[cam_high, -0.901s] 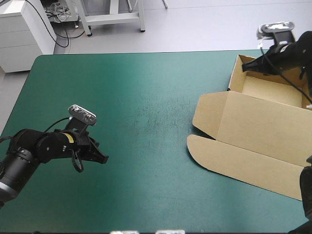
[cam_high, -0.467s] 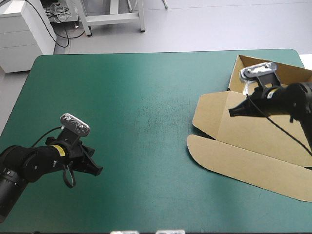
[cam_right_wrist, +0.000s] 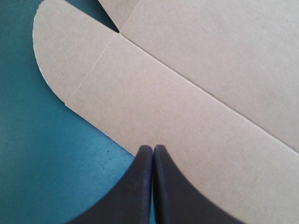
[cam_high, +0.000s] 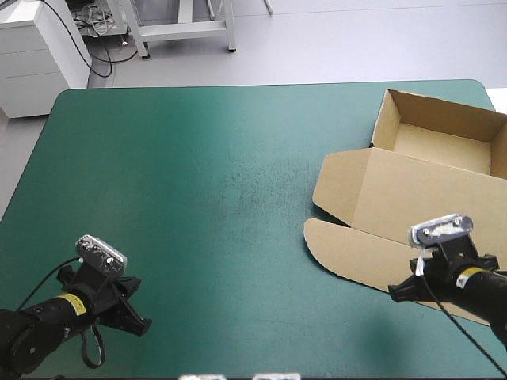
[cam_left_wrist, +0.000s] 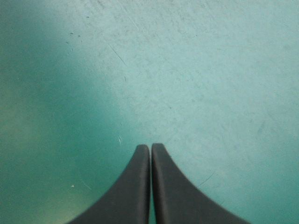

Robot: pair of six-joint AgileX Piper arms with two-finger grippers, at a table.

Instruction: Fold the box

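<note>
Brown cut-board box [cam_high: 412, 198] on the right side of the teal-green tabletop [cam_high: 198, 158]: open tray with raised walls at the far right corner, lid lying flat toward the near edge, ending in a long tuck flap [cam_high: 356, 257] with a rounded end. Long axis of that flap slanting from mid-tabletop toward the near right corner, crease parallel to it.

Right at the flap's near edge, the right gripper [cam_high: 394, 294] with its two broad black fin-shaped fingers clenched into one point, grasping nothing. Seen from its own wrist, right gripper [cam_right_wrist: 153, 148] poised over that edge — brown board [cam_right_wrist: 187, 93] straight ahead, bare cover beneath and to the side.

Far off at the near left corner, the left gripper [cam_high: 145, 328], likewise pressed together and empty [cam_left_wrist: 150, 147], over bare cover only, well apart from the box.

Probably a job for the right arm, being much the nearer: getting under the flap's edge and lifting across the long axis, toward the tray — likely with fingers parted first.
</note>
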